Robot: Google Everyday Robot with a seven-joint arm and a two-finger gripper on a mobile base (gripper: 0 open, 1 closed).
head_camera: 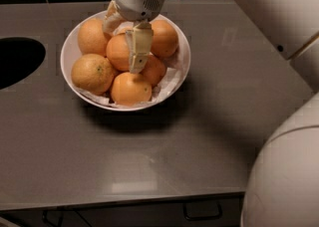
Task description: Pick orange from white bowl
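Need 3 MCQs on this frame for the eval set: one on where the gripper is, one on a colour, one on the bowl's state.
1. Where is the gripper?
A) above the bowl
B) over the dark hole at left
C) down by the cabinet handles

2. What colour is the bowl?
A) black
B) white
C) blue

3. What state is the bowl in?
A) empty
B) tipped on its side
C) upright, holding oranges

Answers:
1 A: the gripper hangs among the oranges toward the back of the bowl.
2 B: the rim shows glossy white.
3 C: the bowl sits flat on the grey counter with fruit piled inside.
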